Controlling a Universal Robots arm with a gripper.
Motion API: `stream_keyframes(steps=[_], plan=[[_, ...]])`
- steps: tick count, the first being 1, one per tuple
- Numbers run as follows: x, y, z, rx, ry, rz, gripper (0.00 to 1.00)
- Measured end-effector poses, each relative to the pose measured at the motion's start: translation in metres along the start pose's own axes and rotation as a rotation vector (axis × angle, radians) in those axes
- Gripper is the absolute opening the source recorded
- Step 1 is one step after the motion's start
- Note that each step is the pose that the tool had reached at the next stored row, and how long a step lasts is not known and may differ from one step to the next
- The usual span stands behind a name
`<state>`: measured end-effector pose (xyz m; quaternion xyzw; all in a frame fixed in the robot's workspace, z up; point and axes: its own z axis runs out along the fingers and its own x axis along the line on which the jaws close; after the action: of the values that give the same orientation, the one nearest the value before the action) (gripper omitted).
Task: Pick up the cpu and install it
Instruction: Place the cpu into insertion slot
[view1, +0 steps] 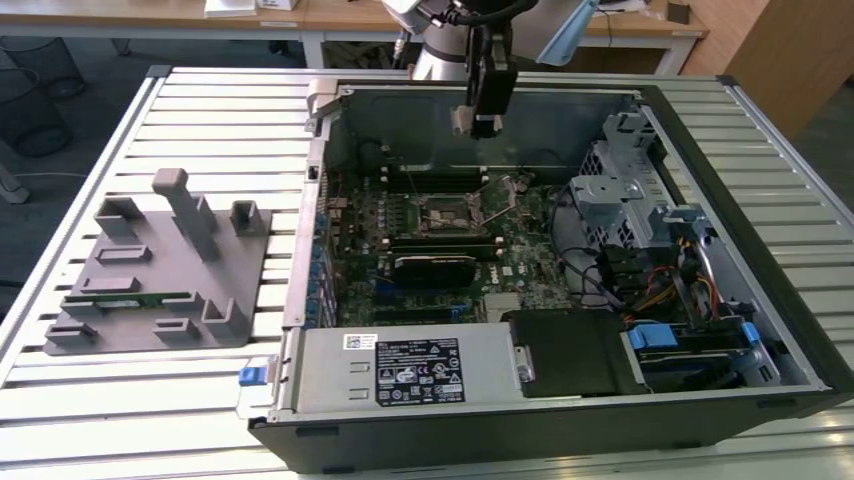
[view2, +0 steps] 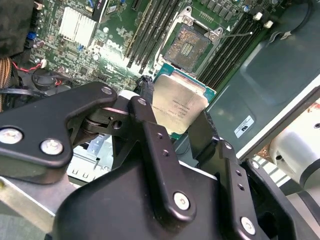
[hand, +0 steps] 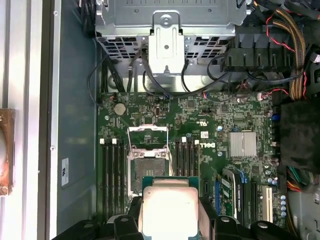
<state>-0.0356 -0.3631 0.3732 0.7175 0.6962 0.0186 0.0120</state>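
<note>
My gripper (view1: 481, 124) hangs over the far side of the open computer case (view1: 747, 300), shut on the cpu (view2: 178, 102), a flat square chip with a shiny silver top and a green rim. In both wrist views the black fingers (view2: 146, 89) clamp two opposite edges of the cpu (hand: 169, 206). The open socket (view1: 450, 212) sits on the green motherboard below, its frame raised and its lever swung out. In both wrist views the cpu is held above and a little to one side of the socket (hand: 148, 167) (view2: 190, 46), apart from it.
A grey fixture plate (view1: 154, 270) with a green memory stick (view1: 127, 298) lies on the slatted table at the exterior view's left. Inside the case are a metal drive cage (view1: 625, 190), bundled cables (view1: 667, 280), a power supply (view1: 400, 370) and memory slots beside the socket.
</note>
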Motion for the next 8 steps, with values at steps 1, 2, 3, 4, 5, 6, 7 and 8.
stream_keyframes(steps=[1, 2, 3, 4, 5, 6, 7, 8], plan=[[0.0000, 0.0000, 0.0002, -0.0001, 0.0001, 0.000, 0.53], [0.0000, 0.0000, 0.0004, 0.0000, 0.0001, 0.000, 0.53], [0.0000, 0.0000, 0.0006, 0.0000, 0.0001, 0.000, 0.53], [0.0000, 0.0000, 0.0010, 0.0000, 0.0000, 0.000, 0.53], [0.0000, -0.0001, 0.0012, 0.0000, 0.0000, 0.000, 0.53], [0.0000, -0.0001, 0.0014, 0.0000, 0.0000, 0.000, 0.53], [0.0000, -0.0001, 0.0015, 0.0000, 0.0000, 0.000, 0.53], [0.0000, -0.0001, 0.0017, 0.0000, 0.0000, 0.000, 0.53]])
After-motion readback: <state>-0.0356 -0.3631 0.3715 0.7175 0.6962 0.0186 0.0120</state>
